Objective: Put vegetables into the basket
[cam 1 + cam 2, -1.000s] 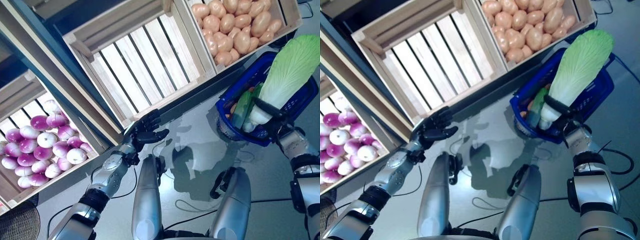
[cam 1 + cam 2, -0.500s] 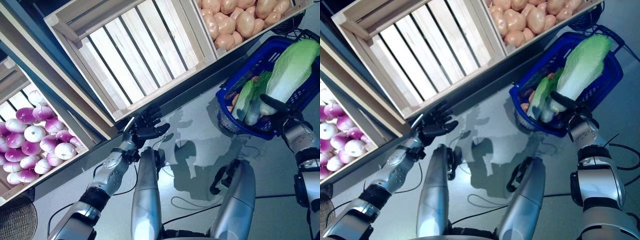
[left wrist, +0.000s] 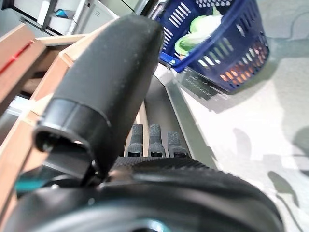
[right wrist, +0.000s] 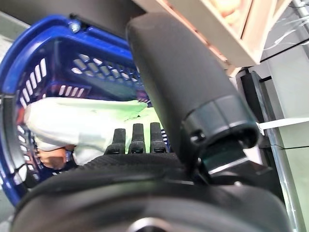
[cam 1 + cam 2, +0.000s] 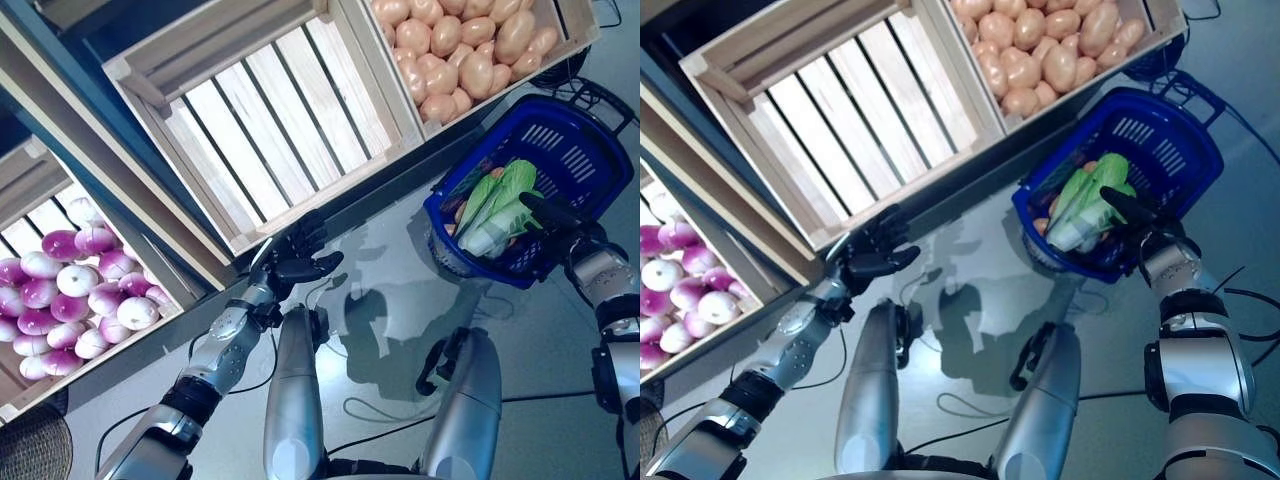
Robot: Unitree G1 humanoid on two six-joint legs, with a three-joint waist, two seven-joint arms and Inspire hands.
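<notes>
Basket [image 5: 560,160]: blue, on the floor just below the potato crate [image 5: 470,50].
Cabbage [image 5: 495,210]: lies inside the basket on other vegetables, pale stalk end toward the basket's near rim.
Right hand [image 5: 560,222]: at the basket's near rim, fingers straight and spread wide over the cabbage, gripping nothing.
Left hand [image 5: 295,262]: well apart from the basket, by the empty slatted crate [image 5: 270,110], fingers relaxed, empty.
Turnip crate [image 5: 70,290]: far from the basket, beyond the empty slatted crate.
</notes>
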